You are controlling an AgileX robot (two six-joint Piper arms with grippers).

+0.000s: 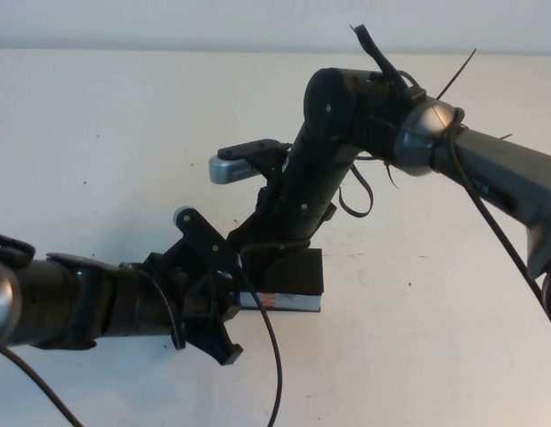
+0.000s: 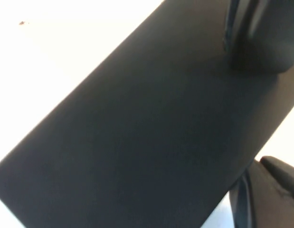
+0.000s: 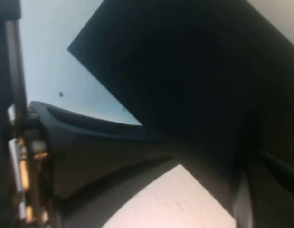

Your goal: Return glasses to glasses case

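Note:
The glasses case lies at the table's middle, a black box with a white printed front edge. Its flat black top fills the left wrist view and shows in the right wrist view. The lid looks down. The glasses are hidden. My left gripper is at the case's left end. One finger lies over the top and the other finger presses against its edge. My right gripper reaches down onto the case's back left part, with the arm covering it.
The white table stretches all round the case. My right arm crosses above the table's back right, with loose cables hanging from it. My left arm lies low along the front left.

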